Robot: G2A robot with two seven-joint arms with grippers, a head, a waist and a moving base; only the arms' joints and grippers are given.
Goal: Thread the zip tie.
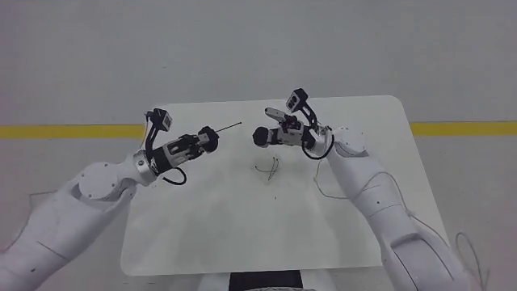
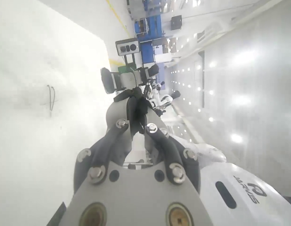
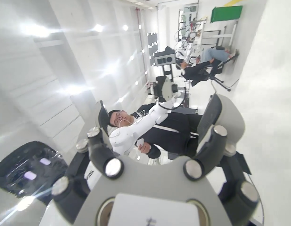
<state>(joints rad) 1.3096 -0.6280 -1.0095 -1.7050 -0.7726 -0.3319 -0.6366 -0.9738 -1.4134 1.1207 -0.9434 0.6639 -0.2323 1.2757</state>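
The white worktop fills the middle of the frame. Left of centre, your left gripper is clamped on the zip tie, whose thin tail points to the upper right. Your right gripper, near it, has its fingers wide apart. Thin dark strands lie at the centre.

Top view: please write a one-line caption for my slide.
Left gripper holds a black zip tie over the white table, facing the open right gripper.
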